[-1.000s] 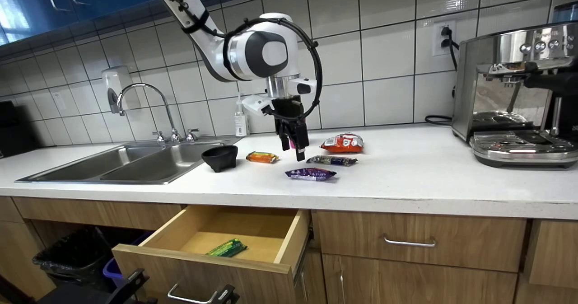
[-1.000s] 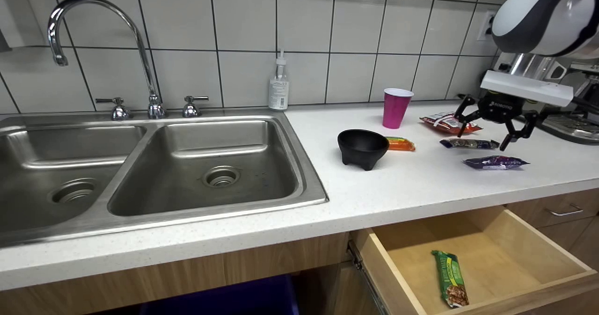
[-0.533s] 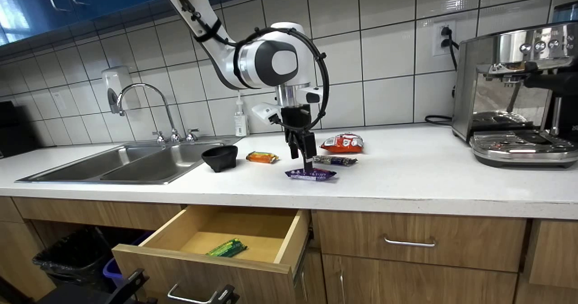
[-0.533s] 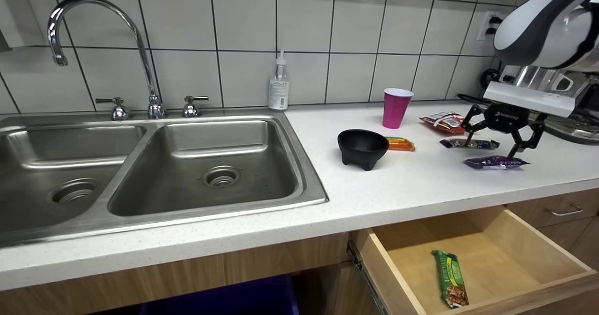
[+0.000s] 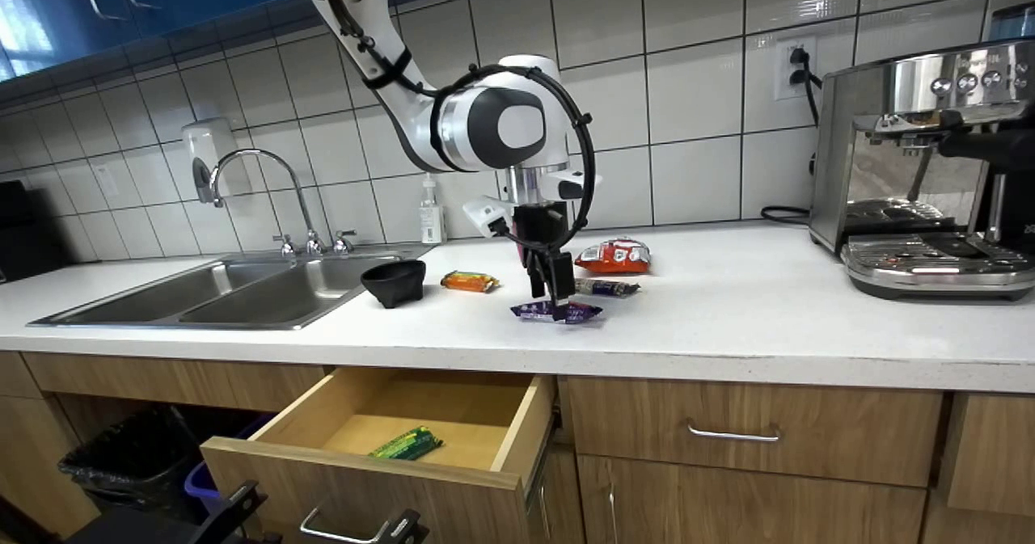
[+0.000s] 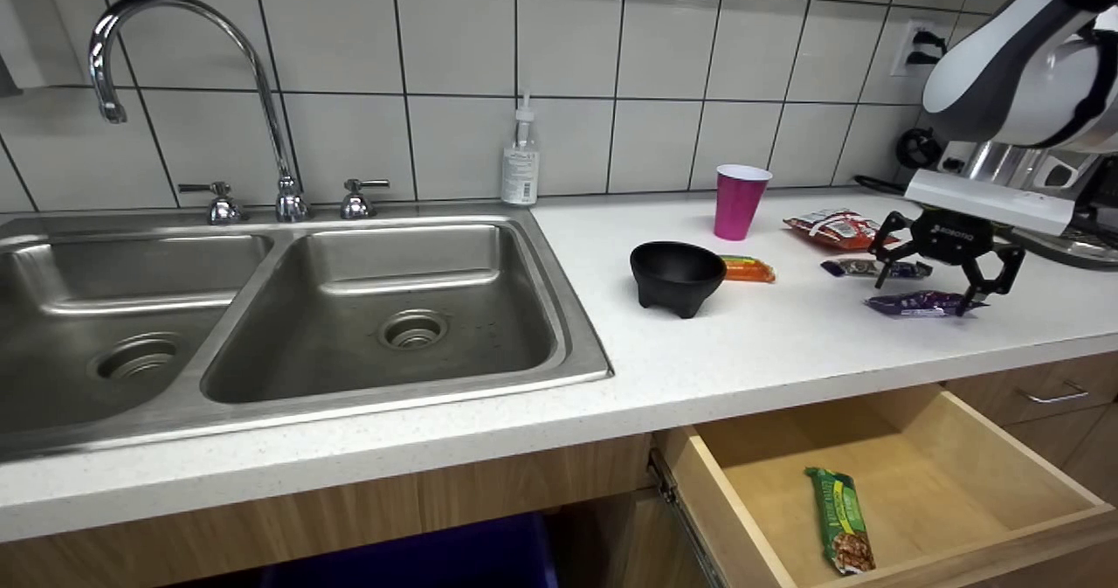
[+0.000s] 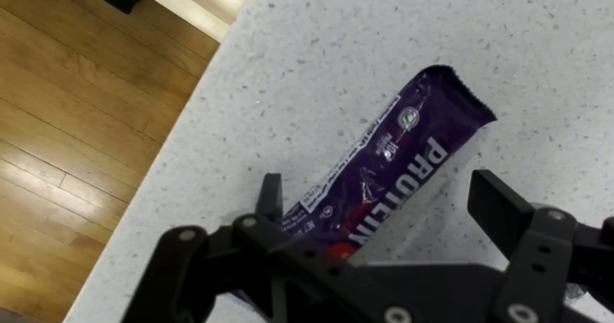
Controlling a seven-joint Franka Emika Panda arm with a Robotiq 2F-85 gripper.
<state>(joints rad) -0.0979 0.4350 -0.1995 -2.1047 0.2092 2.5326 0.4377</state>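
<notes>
The gripper point(image 7: 376, 191) has its jaws spread wide and unclenched. Between them in the wrist view, a purple protein bar point(image 7: 379, 174) lies slantwise on the counter point(image 7: 551, 73), its flank just beside the finger point(image 7: 272, 196) at frame left; whether they touch I cannot tell. Its lower end is mostly hidden behind the gripper's linkage, bottom centre. Right of centre in an exterior view, the gripper partly hides a dark-wrapped bar point(image 5: 606, 288); a coffee machine point(image 5: 926, 168) is cut off at the right edge.
</notes>
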